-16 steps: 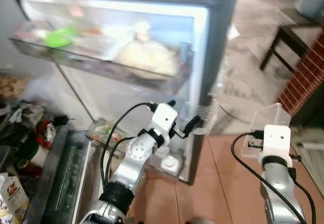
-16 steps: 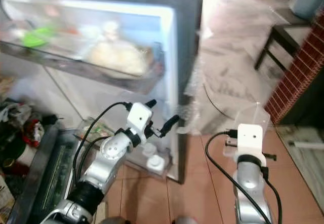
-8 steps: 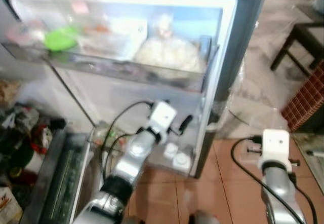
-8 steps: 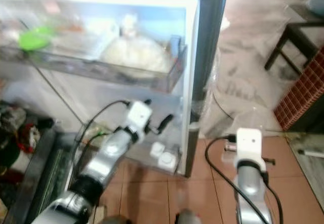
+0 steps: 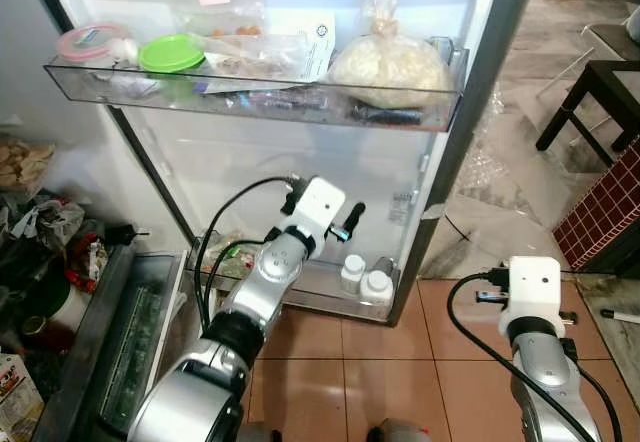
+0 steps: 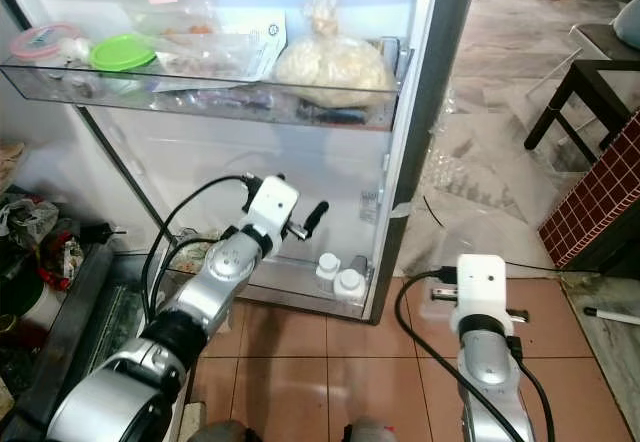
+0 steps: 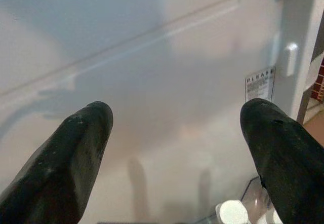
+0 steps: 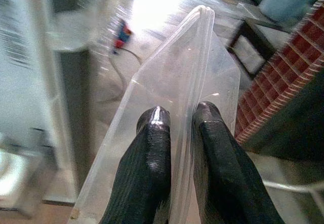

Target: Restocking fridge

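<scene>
**A:** Fridge door (image 5: 300,162) open in the left eye view, flat white inner panel facing out. At twelve o'clock?

**B:** Clear plastic door shelf (image 5: 250,97), long and shallow. Loaded with a round green lid (image 5: 171,53), a pink-rimmed tub (image 5: 85,40), a printed paper (image 5: 310,47) and a knotted bag of pale lumpy stuff (image 5: 388,62) at the one o'clock end.

**A:** And lower down?

**B:** Left gripper (image 5: 350,220) near the centre, raised just before the panel. Two white-capped bottles (image 5: 365,284) in the bottom door shelf, at five o'clock from it. Right arm's white wrist box (image 5: 533,287) at four o'clock, above terracotta floor tiles (image 5: 400,362). Dark table (image 5: 590,92) and red brick-patterned wall (image 5: 605,197) at three o'clock; cluttered heap (image 5: 50,242) at nine.

**A:** Right eye view?

**B:** Same scene, nothing to add.

**A:** Left wrist view, then?

**B:** Matte black fingers (image 7: 76,148) spread wide apart, empty. Smooth white panel between them, plus a small printed sticker (image 7: 259,83) too small to read and one bottle cap (image 7: 233,211).

**A:** Right wrist view?

**B:** Adds the load: right gripper (image 8: 179,115) pinched tight on a stiff clear plastic container (image 8: 202,57), glossy, with a doubled rim. Blurred fridge edge to one side, well apart from the container.
</scene>
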`<state>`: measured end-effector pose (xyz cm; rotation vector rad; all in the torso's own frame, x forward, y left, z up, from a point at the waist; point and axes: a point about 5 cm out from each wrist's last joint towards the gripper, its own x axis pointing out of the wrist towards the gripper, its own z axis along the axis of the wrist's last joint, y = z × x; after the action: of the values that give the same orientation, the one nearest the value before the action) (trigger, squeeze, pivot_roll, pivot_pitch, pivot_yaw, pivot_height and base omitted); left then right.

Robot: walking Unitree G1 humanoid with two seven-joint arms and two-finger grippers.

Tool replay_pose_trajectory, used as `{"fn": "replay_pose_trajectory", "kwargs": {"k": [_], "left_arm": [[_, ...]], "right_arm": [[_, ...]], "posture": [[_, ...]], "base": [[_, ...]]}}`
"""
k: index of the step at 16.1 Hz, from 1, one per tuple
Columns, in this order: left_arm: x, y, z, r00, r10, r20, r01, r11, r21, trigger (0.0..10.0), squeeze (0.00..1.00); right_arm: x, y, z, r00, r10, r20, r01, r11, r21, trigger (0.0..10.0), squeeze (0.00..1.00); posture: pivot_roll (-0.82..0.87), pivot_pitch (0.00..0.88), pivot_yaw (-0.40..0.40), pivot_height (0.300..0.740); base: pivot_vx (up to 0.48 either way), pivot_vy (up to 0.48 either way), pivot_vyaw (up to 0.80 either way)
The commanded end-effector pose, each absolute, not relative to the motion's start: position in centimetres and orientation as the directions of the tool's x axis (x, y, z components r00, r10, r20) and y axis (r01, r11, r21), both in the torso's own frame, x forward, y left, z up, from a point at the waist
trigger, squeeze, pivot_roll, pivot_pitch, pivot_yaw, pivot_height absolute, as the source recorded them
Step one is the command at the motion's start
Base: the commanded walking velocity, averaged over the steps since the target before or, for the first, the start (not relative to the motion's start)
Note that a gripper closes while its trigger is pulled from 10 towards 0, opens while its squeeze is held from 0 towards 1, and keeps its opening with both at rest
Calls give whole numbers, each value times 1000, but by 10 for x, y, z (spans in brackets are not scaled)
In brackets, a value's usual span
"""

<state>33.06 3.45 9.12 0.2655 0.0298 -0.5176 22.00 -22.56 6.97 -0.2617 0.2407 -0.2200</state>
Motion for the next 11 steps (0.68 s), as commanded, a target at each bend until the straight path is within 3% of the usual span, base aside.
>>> {"fn": "replay_pose_trajectory", "kwargs": {"k": [1,5,11], "left_arm": [[333,39,91,884,-458,-88,464,845,265,10000,0],[332,64,77,940,-320,-120,340,905,256,10000,0],[318,119,73,991,-108,-75,123,963,239,10000,0]], "right_arm": [[225,-204,80,984,-47,-170,14,981,-191,10000,0],[234,-177,91,952,272,-144,-289,951,-113,10000,0],[264,-162,106,892,444,-82,-451,884,-118,10000,0]], "posture": [[-54,39,48,740],[-52,40,48,740],[-5,33,29,740]], "base": [[0,0,0],[0,0,0],[0,0,0]]}}
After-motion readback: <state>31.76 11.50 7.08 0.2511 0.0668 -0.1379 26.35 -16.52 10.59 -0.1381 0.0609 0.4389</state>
